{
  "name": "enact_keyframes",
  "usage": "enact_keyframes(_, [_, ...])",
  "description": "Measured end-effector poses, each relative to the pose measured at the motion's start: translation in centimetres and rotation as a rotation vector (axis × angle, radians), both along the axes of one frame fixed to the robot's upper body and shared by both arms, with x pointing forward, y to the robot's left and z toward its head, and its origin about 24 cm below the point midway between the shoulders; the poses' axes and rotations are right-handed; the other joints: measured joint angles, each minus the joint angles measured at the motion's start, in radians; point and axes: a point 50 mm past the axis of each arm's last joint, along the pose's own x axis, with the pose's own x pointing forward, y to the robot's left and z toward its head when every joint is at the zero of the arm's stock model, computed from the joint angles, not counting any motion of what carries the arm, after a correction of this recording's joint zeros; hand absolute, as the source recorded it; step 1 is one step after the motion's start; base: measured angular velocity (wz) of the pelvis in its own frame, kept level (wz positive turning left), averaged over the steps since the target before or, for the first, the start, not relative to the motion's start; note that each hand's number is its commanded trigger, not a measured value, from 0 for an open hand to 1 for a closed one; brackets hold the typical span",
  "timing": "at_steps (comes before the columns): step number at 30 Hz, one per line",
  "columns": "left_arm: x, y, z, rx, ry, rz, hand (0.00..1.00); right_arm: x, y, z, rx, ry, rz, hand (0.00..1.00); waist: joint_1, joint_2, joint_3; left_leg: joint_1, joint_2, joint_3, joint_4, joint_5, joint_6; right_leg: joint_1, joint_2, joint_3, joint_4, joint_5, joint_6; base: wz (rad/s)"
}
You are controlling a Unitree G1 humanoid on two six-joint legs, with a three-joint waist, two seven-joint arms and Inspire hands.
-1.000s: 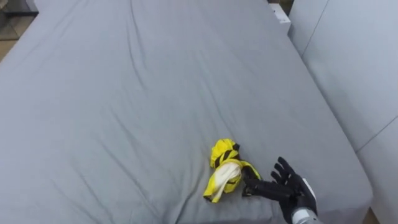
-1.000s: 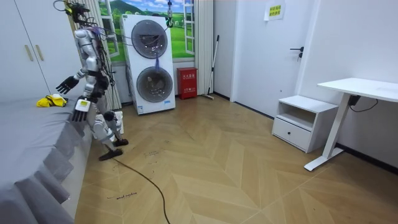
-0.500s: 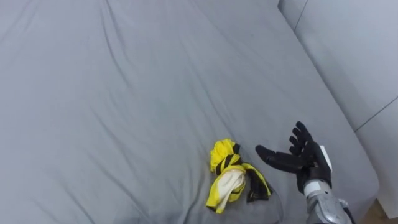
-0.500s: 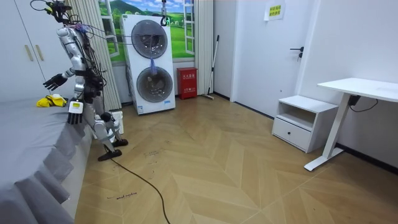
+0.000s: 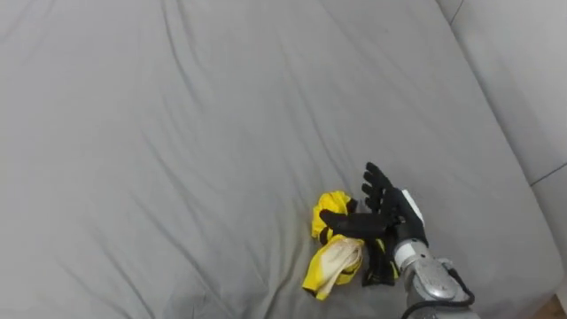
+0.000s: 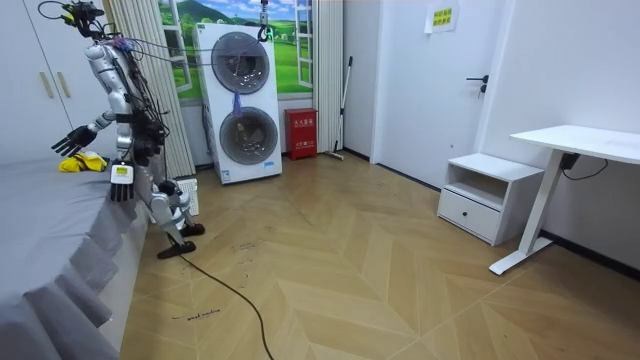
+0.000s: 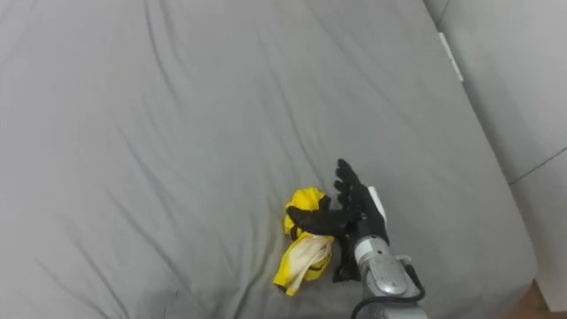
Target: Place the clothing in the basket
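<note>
The robot stands against the bed's point(image 5: 177, 133) long edge, and its left hand point(image 6: 121, 183) hangs low beside that edge, idle. Over the bed's near strip the right hand point(image 5: 388, 213) reaches in from the lower right. Its fingers point(image 5: 373, 180) are spread and straight, and the thumb stretches across the top of the garment point(image 5: 335, 260) without curling round it, so nothing is gripped. The garment is a small crumpled bundle of yellow cloth with black bands and a pale patch. It lies on the bed close to the near edge, toward the bed's right side, partly under the palm and thumb. Whether the thumb presses the cloth or only hovers over it cannot be told. Beyond the bundle, the grey sheet runs smooth and lightly creased to the bed's far side. By this reading the task is at its very start: the reach has arrived, but closing the fingers on the cloth, lifting it off the bed and carrying it to the basket are all still to do.
</note>
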Motion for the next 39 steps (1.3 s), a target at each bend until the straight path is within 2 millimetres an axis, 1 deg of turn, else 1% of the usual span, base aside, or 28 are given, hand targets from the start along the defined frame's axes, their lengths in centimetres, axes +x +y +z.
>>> enact_keyframes(1, [0.2,-0.1,0.0,-0.003,-0.002,-0.001,0.00,0.4,0.3,0.3,0.000,-0.010,0.016,0.00,-0.001,0.007,0.0044,-0.010,-0.005,0.000,-0.004,0.000,-0.001,-0.002,-0.002,-0.016,-0.010,0.001,-0.002,0.00])
enact_keyframes(2, [0.2,-0.1,0.0,-0.004,0.000,-0.001,0.00,0.4,0.4,0.2,0.001,-0.006,0.020,0.00,-0.001,0.010,0.0054,-0.009,-0.008,0.000,-0.009,0.002,-0.002,-0.004,-0.002,-0.021,-0.007,0.001,-0.002,0.07])
enact_keyframes(3, [0.2,0.0,0.0,-0.004,0.005,-0.001,0.00,0.3,0.7,0.0,0.001,0.011,0.030,0.00,0.000,0.011,0.0048,-0.005,-0.008,-0.010,-0.022,0.010,-0.003,-0.016,-0.004,-0.029,0.016,0.001,-0.001,0.07])
enact_keyframes(4, [0.5,-0.1,0.0,-0.007,0.003,-0.005,0.00,0.2,0.7,-0.2,-0.008,0.021,0.040,0.00,-0.001,0.015,0.0075,-0.001,0.002,-0.037,-0.031,0.021,-0.002,-0.060,-0.005,-0.031,0.079,-0.002,0.004,0.07])
enact_keyframes(5, [0.6,-0.1,0.1,-0.008,0.001,-0.007,0.00,0.1,0.7,-0.3,-0.009,0.023,0.043,0.00,0.002,0.019,0.0093,-0.004,0.007,-0.064,-0.028,0.022,-0.003,-0.086,-0.004,-0.019,0.098,-0.011,0.015,-0.15])
enact_keyframes(6, [0.8,-0.1,0.1,-0.005,-0.005,-0.004,0.00,0.2,0.9,-0.2,-0.021,0.020,0.060,0.00,0.021,0.008,0.0084,-0.018,0.006,-0.114,-0.023,0.023,-0.007,-0.137,0.000,0.029,0.018,0.018,0.010,-0.30])
enact_keyframes(7, [1.0,-0.3,0.1,-0.012,-0.004,0.008,0.00,0.4,1.1,-0.1,-0.037,0.017,0.083,0.00,0.020,0.012,0.0039,-0.039,0.008,-0.138,-0.014,0.015,-0.022,-0.163,-0.005,0.028,-0.020,0.098,-0.024,-0.22])
enact_keyframes(8, [1.1,-0.3,0.1,-0.014,0.000,0.006,0.00,0.3,1.3,-0.3,-0.043,0.023,0.096,0.00,0.015,0.019,0.0038,-0.043,0.011,-0.135,-0.016,0.016,-0.025,-0.154,-0.001,0.016,-0.034,0.107,-0.026,0.09])
enact_keyframes(9, [1.1,-0.5,0.0,-0.018,0.011,0.004,0.00,0.0,1.4,-0.7,-0.047,0.043,0.103,0.00,0.005,0.024,0.0044,-0.037,0.015,-0.114,-0.026,0.017,-0.026,-0.142,0.000,-0.006,-0.045,0.108,-0.028,0.28])
enact_keyframes(10, [1.1,-0.5,0.0,-0.017,0.016,0.005,0.00,-0.3,1.5,-1.1,-0.053,0.062,0.114,0.00,-0.004,0.024,0.0043,-0.033,0.020,-0.094,-0.032,0.018,-0.027,-0.137,0.004,-0.007,-0.044,0.108,-0.028,0.22])
enact_keyframes(11, [1.1,-0.5,0.0,-0.016,0.019,0.006,0.00,-0.4,1.5,-1.3,-0.053,0.071,0.117,0.00,-0.005,0.021,0.0049,-0.033,0.021,-0.089,-0.031,0.018,-0.027,-0.137,0.004,-0.006,-0.044,0.108,-0.028,0.08])
enact_keyframes(12, [0.9,-0.5,-0.1,-0.017,0.030,0.007,0.00,-0.8,1.5,-1.9,-0.059,0.094,0.119,0.00,-0.005,0.016,0.0059,-0.033,0.020,-0.083,-0.031,0.019,-0.027,-0.137,0.005,-0.004,-0.044,0.108,-0.028,-0.04])
enact_keyframes(13, [0.8,-0.7,-0.2,-0.025,0.040,0.017,0.00,-1.1,1.5,-2.3,-0.067,0.112,0.118,0.00,-0.007,0.012,0.0046,-0.037,0.013,-0.074,-0.029,0.019,-0.026,-0.137,0.004,-0.001,-0.044,0.108,-0.027,-0.07])
enact_keyframes(15, [0.8,-0.7,-0.2,-0.023,0.044,0.029,0.00,-1.7,1.3,-2.8,-0.071,0.134,0.111,0.00,-0.008,0.010,0.0039,-0.038,0.009,-0.060,-0.027,0.021,-0.023,-0.137,0.001,0.007,-0.044,0.107,-0.027,-0.06])
enact_keyframes(17, [0.8,-0.6,-0.2,-0.012,0.046,0.037,0.00,-2.6,1.2,-3.5,-0.070,0.169,0.101,0.00,-0.023,0.006,0.0020,-0.039,0.005,-0.056,-0.022,0.023,-0.020,-0.137,-0.003,0.011,-0.044,0.105,-0.025,0.01])
enact_keyframes(19, [0.9,-0.5,-0.1,0.000,0.041,0.051,0.00,-3.4,0.9,-4.2,-0.076,0.198,0.081,0.00,-0.042,-0.003,-0.0040,-0.046,0.001,-0.056,-0.017,0.024,-0.018,-0.137,-0.006,0.011,-0.044,0.101,-0.020,0.12])
enact_keyframes(20, [0.9,-0.4,-0.1,0.005,0.040,0.052,0.00,-3.8,0.8,-4.5,-0.078,0.207,0.072,0.00,-0.045,-0.006,-0.0057,-0.048,0.000,-0.056,-0.015,0.024,-0.018,-0.137,-0.007,0.010,-0.044,0.101,-0.019,0.14])
enact_keyframes(21, [0.8,-0.4,-0.1,0.011,0.042,0.053,0.00,-4.4,0.6,-4.9,-0.083,0.229,0.058,0.00,-0.052,-0.011,-0.0095,-0.050,-0.001,-0.056,-0.015,0.025,-0.017,-0.134,-0.007,0.009,-0.049,0.101,-0.018,0.13])
enact_keyframes(23, [0.5,-0.3,-0.2,0.023,0.049,0.060,0.00,-5.1,0.2,-5.5,-0.090,0.254,0.042,0.00,-0.061,-0.013,-0.0117,-0.047,0.000,-0.054,-0.015,0.025,-0.016,-0.121,-0.004,0.006,-0.066,0.106,-0.014,0.10])
enact_keyframes(24, [0.3,-0.2,-0.2,0.029,0.054,0.063,0.00,-5.6,-0.1,-5.9,-0.091,0.269,0.027,0.00,-0.065,-0.013,-0.0124,-0.042,0.001,-0.042,-0.015,0.025,-0.016,-0.109,-0.004,0.001,-0.076,0.109,-0.014,0.13])
enact_keyframes(25, [0.2,-0.2,-0.3,0.036,0.058,0.067,0.00,-6.0,-0.4,-6.2,-0.095,0.282,0.009,0.16,-0.070,-0.011,-0.0144,-0.032,0.002,-0.027,-0.015,0.026,-0.015,-0.100,-0.004,-0.005,-0.075,0.109,-0.013,0.16])
enact_keyframes(26, [0.2,-0.2,-0.3,0.041,0.058,0.069,0.00,-6.2,-0.5,-6.3,-0.097,0.288,-0.001,0.53,-0.072,-0.011,-0.0155,-0.028,0.002,-0.022,-0.015,0.026,-0.015,-0.096,-0.005,-0.007,-0.075,0.108,-0.013,0.12])
enact_keyframes(27, [0.2,-0.1,-0.2,0.050,0.058,0.073,0.00,-6.3,-0.7,-6.3,-0.102,0.291,-0.016,0.62,-0.068,-0.011,-0.0154,-0.023,0.003,-0.011,-0.015,0.026,-0.015,-0.090,-0.006,-0.007,-0.077,0.108,-0.012,0.00])
enact_keyframes(28, [0.1,-0.1,-0.3,0.056,0.061,0.076,0.00,-6.3,-0.7,-6.3,-0.106,0.293,-0.025,0.96,-0.067,-0.010,-0.0161,-0.020,0.003,-0.007,-0.016,0.026,-0.015,-0.088,-0.008,-0.007,-0.077,0.107,-0.012,-0.03])
enact_keyframes(29, [0.1,-0.1,-0.3,0.059,0.063,0.077,0.00,-6.3,-0.8,-6.4,-0.109,0.295,-0.029,1.00,-0.067,-0.009,-0.0166,-0.019,0.003,-0.007,-0.016,0.026,-0.015,-0.088,-0.008,-0.008,-0.077,0.107,-0.011,0.00])
enact_keyframes(33, [0.0,0.0,-0.3,0.074,0.064,0.084,0.00,-6.4,-1.2,-6.4,-0.121,0.301,-0.069,1.00,-0.073,-0.006,-0.0174,-0.020,0.001,-0.003,-0.018,0.026,-0.015,-0.088,-0.011,-0.009,-0.076,0.105,-0.009,0.02])
enact_keyframes(36, [0.0,0.1,-0.2,0.087,0.066,0.091,0.00,-6.7,-1.9,-6.7,-0.135,0.325,-0.103,1.00,-0.079,-0.006,-0.0175,-0.021,0.001,0.025,-0.019,0.027,-0.012,-0.088,-0.014,-0.009,-0.076,0.103,-0.006,0.01])
enact_keyframes(39, [0.0,0.3,-0.2,0.092,0.065,0.091,0.00,-7.0,-2.0,-6.8,-0.147,0.336,-0.112,1.00,-0.085,-0.006,-0.0174,-0.020,0.001,0.031,-0.020,0.027,-0.011,-0.088,-0.015,-0.006,-0.076,0.103,-0.006,-0.01])
